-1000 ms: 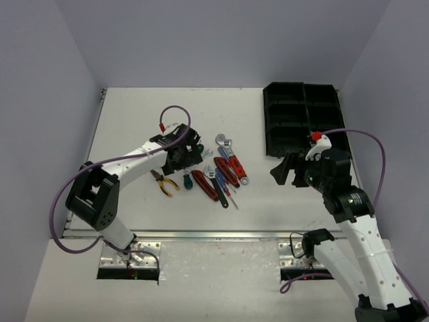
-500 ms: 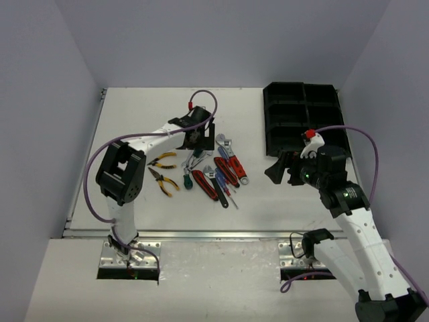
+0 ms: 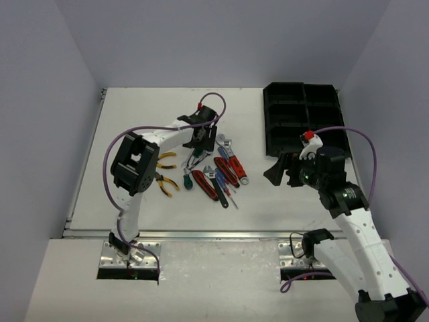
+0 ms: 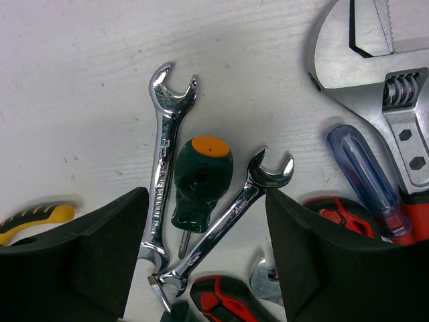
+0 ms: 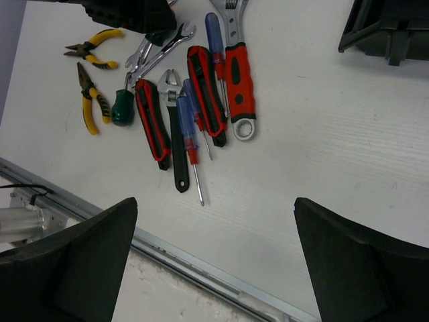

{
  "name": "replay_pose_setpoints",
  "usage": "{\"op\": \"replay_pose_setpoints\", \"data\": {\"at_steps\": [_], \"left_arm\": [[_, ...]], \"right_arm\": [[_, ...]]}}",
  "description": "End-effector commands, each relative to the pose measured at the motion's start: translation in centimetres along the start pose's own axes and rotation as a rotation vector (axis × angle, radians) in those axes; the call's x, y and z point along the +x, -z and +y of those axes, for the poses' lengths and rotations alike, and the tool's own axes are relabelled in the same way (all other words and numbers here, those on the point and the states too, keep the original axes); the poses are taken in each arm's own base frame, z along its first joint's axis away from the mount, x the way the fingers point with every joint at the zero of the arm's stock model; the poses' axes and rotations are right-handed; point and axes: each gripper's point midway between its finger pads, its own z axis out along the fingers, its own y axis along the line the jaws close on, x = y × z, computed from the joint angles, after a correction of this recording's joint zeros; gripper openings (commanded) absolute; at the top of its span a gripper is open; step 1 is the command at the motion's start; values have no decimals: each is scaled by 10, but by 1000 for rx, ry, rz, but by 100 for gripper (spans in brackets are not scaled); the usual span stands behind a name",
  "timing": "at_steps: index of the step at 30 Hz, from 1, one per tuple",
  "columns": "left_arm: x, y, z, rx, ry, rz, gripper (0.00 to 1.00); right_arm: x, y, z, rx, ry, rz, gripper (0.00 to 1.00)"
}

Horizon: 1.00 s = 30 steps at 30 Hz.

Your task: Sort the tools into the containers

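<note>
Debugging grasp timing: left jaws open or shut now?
Open. The left wrist view shows the jaws well apart, with the green screwdriver lying on the table between them, not clamped.

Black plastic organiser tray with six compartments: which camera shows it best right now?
Top external: the black plastic organiser tray shows almost whole, its dividers clear. The right wrist view catches only one corner, at its top right edge. The left wrist view shows none of it.
</note>
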Motion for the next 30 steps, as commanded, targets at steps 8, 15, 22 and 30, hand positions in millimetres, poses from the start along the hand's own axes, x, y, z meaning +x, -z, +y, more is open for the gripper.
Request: {"op": "replay_pose_setpoints", "data": {"at_steps": [8, 15, 22, 30], "left_arm": [[-15, -20, -5, 6, -12, -6, 39], [-8, -25, -3, 18, -1, 17, 15], [-22, 13, -1, 30, 79, -32, 0], [-42, 144, -42, 347, 279, -294, 0]], "right_arm": [[-5, -3, 4, -32, 14, -19, 99], [-7, -3, 6, -40, 18, -29, 99], [-7, -11, 22, -145, 6, -18, 99], [-29, -11, 95, -563, -1, -87, 99]]}}
